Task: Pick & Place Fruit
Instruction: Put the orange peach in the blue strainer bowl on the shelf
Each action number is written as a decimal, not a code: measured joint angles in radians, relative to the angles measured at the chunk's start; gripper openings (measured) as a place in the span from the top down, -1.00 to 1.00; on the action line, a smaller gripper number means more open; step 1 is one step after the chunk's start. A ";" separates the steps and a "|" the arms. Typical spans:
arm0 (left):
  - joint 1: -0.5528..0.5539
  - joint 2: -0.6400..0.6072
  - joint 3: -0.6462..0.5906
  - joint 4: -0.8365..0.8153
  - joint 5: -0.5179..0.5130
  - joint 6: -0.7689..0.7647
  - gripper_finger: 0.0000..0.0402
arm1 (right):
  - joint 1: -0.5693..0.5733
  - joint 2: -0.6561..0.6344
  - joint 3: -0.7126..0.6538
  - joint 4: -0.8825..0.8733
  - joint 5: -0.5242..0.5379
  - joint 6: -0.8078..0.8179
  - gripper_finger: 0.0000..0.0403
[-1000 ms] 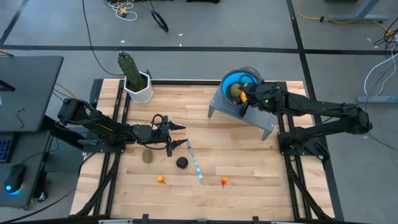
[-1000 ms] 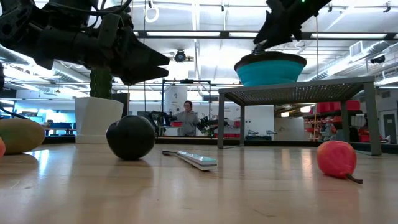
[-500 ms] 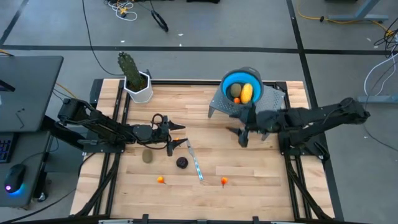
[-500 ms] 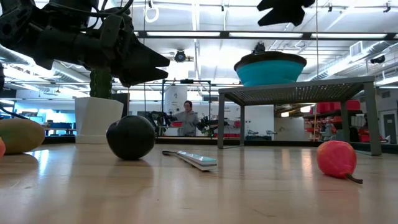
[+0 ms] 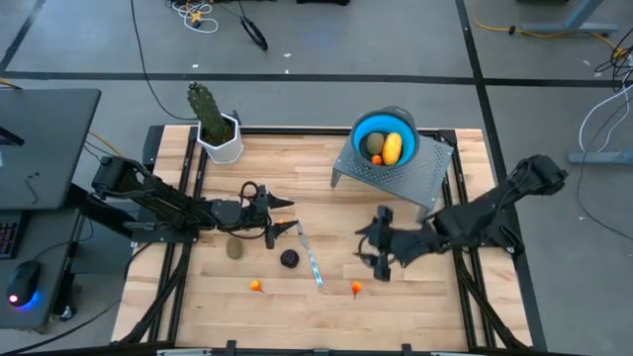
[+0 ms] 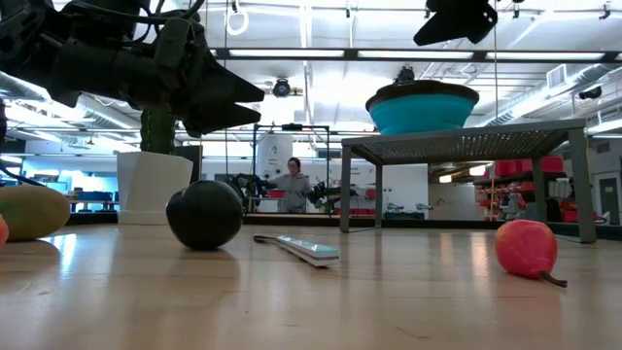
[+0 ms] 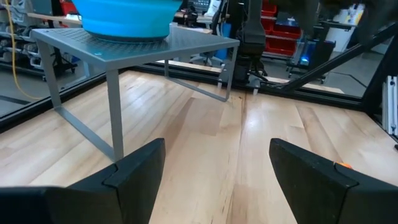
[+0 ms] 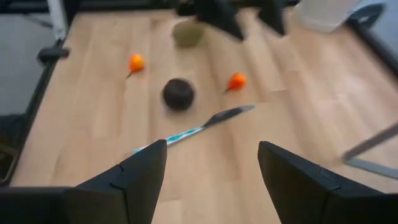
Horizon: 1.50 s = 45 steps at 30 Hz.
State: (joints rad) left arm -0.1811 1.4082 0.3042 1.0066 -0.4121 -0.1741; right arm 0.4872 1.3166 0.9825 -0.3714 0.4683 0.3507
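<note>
A blue bowl (image 5: 384, 144) stands on a grey perforated stand (image 5: 415, 178). In it lie the yellow oblong (image 5: 393, 148), one olive-brown oval (image 5: 374, 145) and a tiny orange piece (image 5: 377, 159). On the table lie the other olive oval (image 5: 234, 248), the dark purple ball (image 5: 289, 259) and two tiny orange pieces (image 5: 256, 286) (image 5: 356, 288). A third orange piece (image 5: 284, 204) lies at my left gripper's near finger; whether they touch, I cannot tell. My left gripper (image 5: 287, 216) is open, left of the knife. My right gripper (image 5: 368, 247) is open, hovering right of the knife (image 5: 311, 259).
The slim knife (image 8: 193, 127) lies between the two grippers. A green cactus in a white pot (image 5: 216, 127) stands at the far left corner. The stand's legs (image 7: 112, 118) rise from the far right part of the table. A person (image 6: 293, 183) stands far off in the room.
My right gripper has left the blue bowl, swinging toward the table's near edge and leftward and sinking over the boards right of the knife. The yellow oblong and olive oval it hid now show in the bowl.
</note>
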 joint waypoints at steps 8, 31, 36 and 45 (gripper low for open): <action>-0.012 0.000 0.000 0.001 -0.029 -0.023 -0.47 | 0.109 0.116 0.000 0.127 -0.036 0.007 -0.32; -0.063 0.000 0.000 0.016 -0.052 -0.067 -0.47 | 0.202 0.455 0.000 0.472 -0.096 0.055 -0.32; -0.089 0.000 0.001 0.016 -0.087 -0.073 -0.47 | 0.209 0.465 0.000 0.354 -0.098 0.059 -0.32; -0.103 0.000 0.001 0.013 -0.120 -0.057 -0.47 | 0.212 0.465 0.000 0.272 -0.130 0.051 -0.32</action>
State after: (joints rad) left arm -0.2840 1.4086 0.3057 1.0199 -0.5316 -0.2309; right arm 0.6991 1.7813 0.9829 -0.0997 0.3382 0.4012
